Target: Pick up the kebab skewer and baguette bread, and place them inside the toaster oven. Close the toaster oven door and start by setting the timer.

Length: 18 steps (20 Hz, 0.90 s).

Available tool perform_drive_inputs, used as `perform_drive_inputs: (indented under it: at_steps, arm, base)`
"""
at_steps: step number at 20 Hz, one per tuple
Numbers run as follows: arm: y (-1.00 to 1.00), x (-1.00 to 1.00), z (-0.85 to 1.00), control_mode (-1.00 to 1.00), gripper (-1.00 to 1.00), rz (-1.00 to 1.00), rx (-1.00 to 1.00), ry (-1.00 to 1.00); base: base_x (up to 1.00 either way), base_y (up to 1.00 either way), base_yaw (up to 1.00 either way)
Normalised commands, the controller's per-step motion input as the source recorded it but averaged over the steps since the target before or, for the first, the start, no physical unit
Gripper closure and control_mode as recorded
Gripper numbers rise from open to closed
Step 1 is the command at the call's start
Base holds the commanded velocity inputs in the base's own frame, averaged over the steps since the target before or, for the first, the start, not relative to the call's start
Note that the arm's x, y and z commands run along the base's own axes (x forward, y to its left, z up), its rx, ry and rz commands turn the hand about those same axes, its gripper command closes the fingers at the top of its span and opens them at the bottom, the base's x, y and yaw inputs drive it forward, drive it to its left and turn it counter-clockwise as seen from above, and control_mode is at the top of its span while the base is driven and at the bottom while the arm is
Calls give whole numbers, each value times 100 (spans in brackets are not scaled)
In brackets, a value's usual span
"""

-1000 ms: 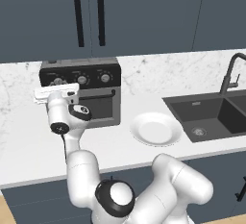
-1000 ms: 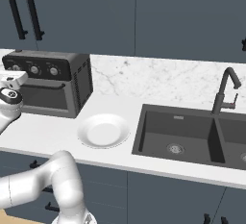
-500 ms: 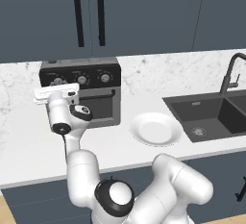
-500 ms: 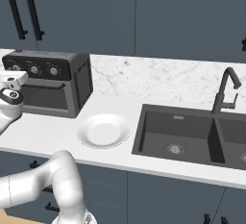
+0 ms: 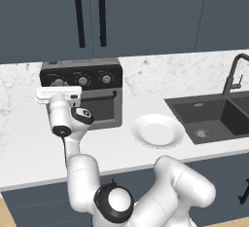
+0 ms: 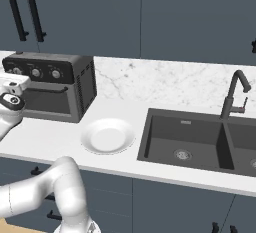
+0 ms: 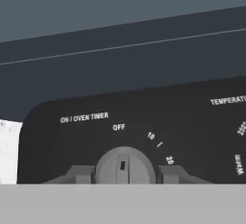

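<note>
Your fingers (image 7: 123,174) sit one on each side of the timer knob (image 7: 124,165) on the toaster oven (image 5: 92,92), spread just wider than the knob; from the hand view you cannot tell whether they touch it or merely flank it. The knob's mark points up at OFF, so the timer is not yet set. The toaster oven stands at the back left of the bench (image 5: 146,111), with its door (image 5: 99,106) shut. The skewer and the bread are likely inside, though the dark glass hides them. A white plate (image 5: 158,130) lies on the bench beside the oven, and the sink (image 5: 214,119) is further right.

The main risk is slip: if you turn the wrist before the fingers bite, they will slide round the knob and the mark will stay at OFF. If you push in off-centre, one finger may ride onto the panel face and skid. If you twist too hard, the light oven may shift on the bench.
</note>
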Motion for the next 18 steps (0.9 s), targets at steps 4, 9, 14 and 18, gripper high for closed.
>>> perform_drive_inputs:
  at_steps: [4, 9, 14, 18]
  arm:
    - [0, 0, 15, -100, 100, -10, 22, 0]
    - [0, 1, 14, -100, 100, -9, 23, 0]
    - [0, 12, 25, -100, 100, -8, 24, 0]
    - [0, 9, 31, -100, 100, -8, 27, 0]
  base:
    - [0, 0, 0]
    - [0, 0, 0]
    - [0, 0, 0]
    - [0, 0, 0]
